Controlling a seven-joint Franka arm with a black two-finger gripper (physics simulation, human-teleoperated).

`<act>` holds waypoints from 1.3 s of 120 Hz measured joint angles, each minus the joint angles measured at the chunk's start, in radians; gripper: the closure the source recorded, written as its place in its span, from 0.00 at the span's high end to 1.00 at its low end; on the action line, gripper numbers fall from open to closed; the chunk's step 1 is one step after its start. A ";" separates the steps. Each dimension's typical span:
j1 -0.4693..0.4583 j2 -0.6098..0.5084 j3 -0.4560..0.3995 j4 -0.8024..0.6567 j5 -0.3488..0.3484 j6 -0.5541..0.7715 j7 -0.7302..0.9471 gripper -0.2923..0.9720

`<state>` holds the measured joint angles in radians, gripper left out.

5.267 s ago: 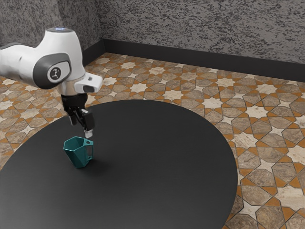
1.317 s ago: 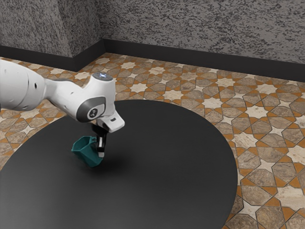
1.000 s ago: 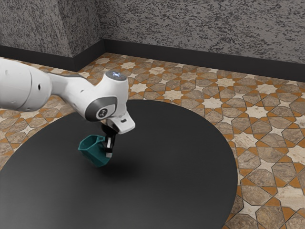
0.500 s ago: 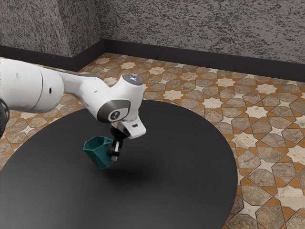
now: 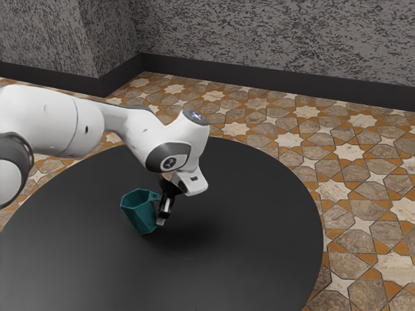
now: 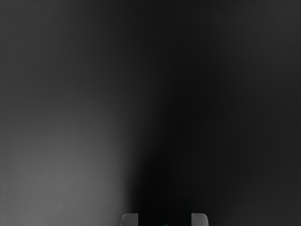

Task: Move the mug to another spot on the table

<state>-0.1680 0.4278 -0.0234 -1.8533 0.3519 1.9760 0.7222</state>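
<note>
A rough grey wall (image 5: 272, 32) and a star-patterned tile floor (image 5: 337, 136) surround one round black desk (image 5: 259, 220), whose dark top (image 6: 84, 141) is also what the wrist view looks down on. One white Franka arm (image 5: 97, 126) comes in from the exterior view's left, runs over the far left part of the desk, and bends at its last joint so that the hand points down and slightly back toward the exterior view's left. There is one teal mug (image 5: 139, 208), faceted, tipped so that its open mouth faces up and toward the exterior view's left; it sits left of the desk's middle, with a soft shadow on the desk just beside it. The single black gripper (image 5: 162, 217) has its fingers drawn close and clamped on the mug's side toward the exterior view's right. I cannot tell whether the mug's base touches the desk.
</note>
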 joint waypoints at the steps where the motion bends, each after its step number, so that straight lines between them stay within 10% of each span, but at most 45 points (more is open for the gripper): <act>1: 0.000 0.000 0.000 0.000 0.000 -0.001 -0.001 0.15; 29: -0.010 0.015 0.000 0.002 0.005 -0.010 -0.013 0.16; 79: -0.007 0.025 -0.007 0.013 -0.061 0.042 -0.004 0.67; 156: 0.088 -0.246 -0.013 0.019 -0.367 0.110 -0.155 0.76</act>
<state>-0.0803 0.1814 -0.0364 -1.8347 -0.0147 2.0862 0.5668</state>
